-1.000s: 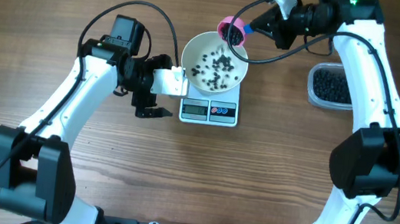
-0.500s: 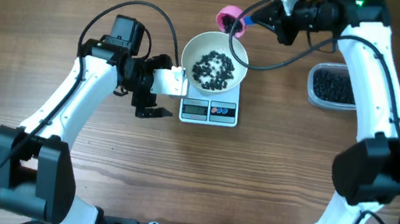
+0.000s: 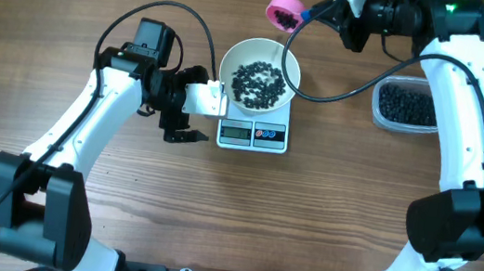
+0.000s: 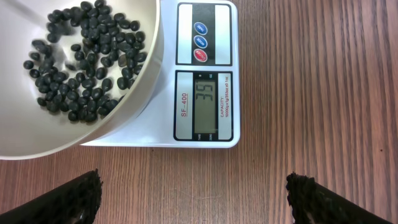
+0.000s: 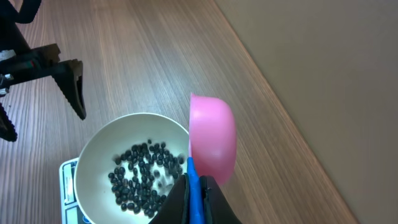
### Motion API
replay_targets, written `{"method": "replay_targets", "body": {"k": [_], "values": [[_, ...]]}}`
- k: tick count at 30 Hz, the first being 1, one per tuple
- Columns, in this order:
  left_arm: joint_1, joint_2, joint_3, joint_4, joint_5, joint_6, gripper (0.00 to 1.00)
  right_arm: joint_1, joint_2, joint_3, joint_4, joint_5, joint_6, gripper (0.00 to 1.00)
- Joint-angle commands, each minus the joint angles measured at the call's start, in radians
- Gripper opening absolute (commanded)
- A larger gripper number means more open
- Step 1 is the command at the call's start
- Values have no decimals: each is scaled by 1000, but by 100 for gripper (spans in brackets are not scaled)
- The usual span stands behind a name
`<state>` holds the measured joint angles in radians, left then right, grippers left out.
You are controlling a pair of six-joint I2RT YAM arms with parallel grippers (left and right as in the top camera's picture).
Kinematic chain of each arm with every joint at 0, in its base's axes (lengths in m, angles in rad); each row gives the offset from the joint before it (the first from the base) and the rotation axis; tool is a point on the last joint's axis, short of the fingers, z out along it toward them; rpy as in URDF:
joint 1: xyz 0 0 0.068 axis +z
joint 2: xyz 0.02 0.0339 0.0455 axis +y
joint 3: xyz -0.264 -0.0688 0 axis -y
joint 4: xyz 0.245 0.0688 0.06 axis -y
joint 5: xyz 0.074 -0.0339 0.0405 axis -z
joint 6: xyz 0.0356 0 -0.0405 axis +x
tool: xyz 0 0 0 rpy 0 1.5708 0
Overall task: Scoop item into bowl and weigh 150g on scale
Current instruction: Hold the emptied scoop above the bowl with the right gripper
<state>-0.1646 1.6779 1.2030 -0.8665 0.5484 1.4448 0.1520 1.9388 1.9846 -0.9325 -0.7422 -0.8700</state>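
Note:
The white bowl stands on the white scale and holds a layer of black beans. From the left wrist, the bowl with its beans fills the upper left and the scale lies beside it, display lit. My left gripper hangs open above the table left of the scale; its fingertips stand wide apart. My right gripper is shut on the blue handle of the pink scoop, held behind the bowl. In the right wrist view the scoop hangs just beyond the bowl's right rim.
A clear plastic tub with more black beans sits to the right of the scale, under my right arm. A black cable loops from the right arm near the bowl. The wooden table's far edge runs just behind the scoop.
The scoop tipped some of its beans into the bowl, then my right gripper lifted it up and back, away from the rim. More beans lie in the bowl. The left arm stayed still.

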Motion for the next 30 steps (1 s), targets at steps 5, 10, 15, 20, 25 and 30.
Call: {"method": "replay_targets", "body": {"k": [5,10,15,20,25,30], "values": [[-2,11,-6,-1,23,-10,100,8,-32,6,11,47,-16,4],[-2,11,-6,-1,23,-10,100,8,-32,6,14,6,-36,4],[-2,11,-6,-1,23,-10,100,14,-32,6,-7,-62,-94,4],[-2,11,-6,-1,23,-10,100,14,-31,6,-5,-87,-93,4],[-2,11,-6,-1,23,-10,100,14,-31,6,-5,-86,-90,4],[-2,11,-6,-1,23,-10,100,14,-31,5,-7,-60,-85,4]]}}
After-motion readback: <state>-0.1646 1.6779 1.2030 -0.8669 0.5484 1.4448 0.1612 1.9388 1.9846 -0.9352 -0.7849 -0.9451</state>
